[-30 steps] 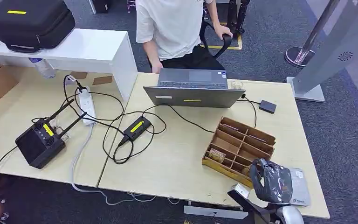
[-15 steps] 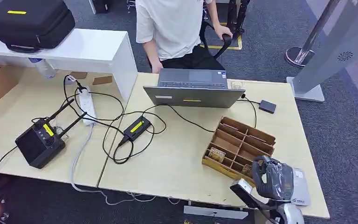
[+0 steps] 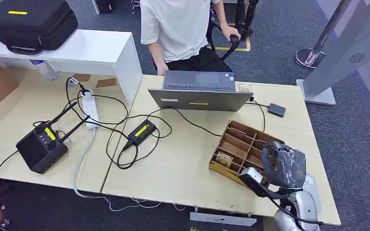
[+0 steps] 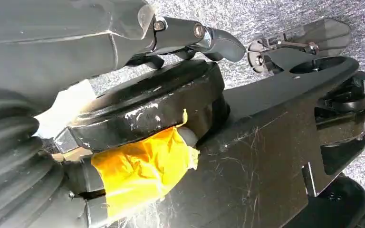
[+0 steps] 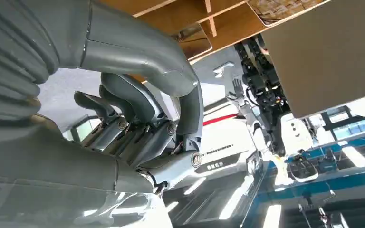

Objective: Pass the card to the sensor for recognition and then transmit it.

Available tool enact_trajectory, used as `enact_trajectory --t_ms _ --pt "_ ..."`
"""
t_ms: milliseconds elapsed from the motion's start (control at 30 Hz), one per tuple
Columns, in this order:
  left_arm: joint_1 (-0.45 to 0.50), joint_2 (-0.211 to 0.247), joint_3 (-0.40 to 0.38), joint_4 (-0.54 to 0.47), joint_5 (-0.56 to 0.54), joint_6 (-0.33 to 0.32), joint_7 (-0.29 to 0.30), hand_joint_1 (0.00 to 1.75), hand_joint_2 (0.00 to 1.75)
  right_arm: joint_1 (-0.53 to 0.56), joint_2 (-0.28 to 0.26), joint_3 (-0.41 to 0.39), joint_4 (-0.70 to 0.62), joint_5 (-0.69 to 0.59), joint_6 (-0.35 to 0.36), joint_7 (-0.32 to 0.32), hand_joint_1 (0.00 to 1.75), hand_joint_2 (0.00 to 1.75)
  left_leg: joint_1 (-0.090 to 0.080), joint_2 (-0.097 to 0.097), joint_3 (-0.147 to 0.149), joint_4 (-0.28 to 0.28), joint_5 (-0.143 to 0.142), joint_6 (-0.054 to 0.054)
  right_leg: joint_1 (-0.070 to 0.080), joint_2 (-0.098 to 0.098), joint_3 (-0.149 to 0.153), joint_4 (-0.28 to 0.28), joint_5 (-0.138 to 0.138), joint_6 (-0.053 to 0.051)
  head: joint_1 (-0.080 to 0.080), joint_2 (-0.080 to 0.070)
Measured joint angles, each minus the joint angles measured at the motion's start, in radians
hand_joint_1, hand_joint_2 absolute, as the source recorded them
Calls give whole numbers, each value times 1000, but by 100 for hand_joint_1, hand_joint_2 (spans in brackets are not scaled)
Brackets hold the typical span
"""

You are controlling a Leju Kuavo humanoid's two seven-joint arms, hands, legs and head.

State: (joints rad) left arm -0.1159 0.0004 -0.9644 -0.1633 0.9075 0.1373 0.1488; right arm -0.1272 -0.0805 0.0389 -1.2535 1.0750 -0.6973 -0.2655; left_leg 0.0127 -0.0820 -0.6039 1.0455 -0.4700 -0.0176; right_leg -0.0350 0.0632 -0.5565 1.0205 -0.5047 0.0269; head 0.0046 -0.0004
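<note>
Head view. Right hand (image 3: 283, 166), fingers curled with nothing visibly in them, over the near right end of the wooden compartment tray (image 3: 244, 147) on the desk (image 3: 183, 163). Card (image 3: 313, 187): cannot make out; a pale grey, flat device is at the desk's near right corner, largely hidden. Left hand's (image 4: 123, 61) finger state: cannot tell.

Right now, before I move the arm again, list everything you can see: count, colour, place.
Wooden tray: one, brown, divided, right table, near edge.
Laptop: one, grey, far edge of right table.
Small box: one, dark, right of laptop, cabled.
Adapter: one, black with yellow label, table middle, among black cables.
Power strip: one, white, left table.
Controller: one, black, left table.
Case: one, black, white shelf.
Bottle: one, clear, under shelf.
Person: one, white shirt, behind laptop.
Right hand: one, dark, over tray's near right corner.
</note>
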Motion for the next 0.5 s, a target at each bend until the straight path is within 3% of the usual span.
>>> enact_trajectory --t_ms 400,433,500 --pt "-3 0 -11 0 1 -3 0 0 175 -54 -25 38 -10 -14 0 21 175 175 0 0 0 0 1 -1 0 0 0 0 1 1 0 0" --pt "-3 0 -12 0 1 -3 0 0 175 -59 -27 43 -10 -14 0 21 0 175 0 0 0 0 1 -1 0 0 0 0 1 1 0 0" --pt "-3 0 -13 0 1 -7 -5 0 175 -62 -29 51 -11 -10 0 20 0 175 0 0 0 0 1 -1 0 0 0 0 1 1 0 0"
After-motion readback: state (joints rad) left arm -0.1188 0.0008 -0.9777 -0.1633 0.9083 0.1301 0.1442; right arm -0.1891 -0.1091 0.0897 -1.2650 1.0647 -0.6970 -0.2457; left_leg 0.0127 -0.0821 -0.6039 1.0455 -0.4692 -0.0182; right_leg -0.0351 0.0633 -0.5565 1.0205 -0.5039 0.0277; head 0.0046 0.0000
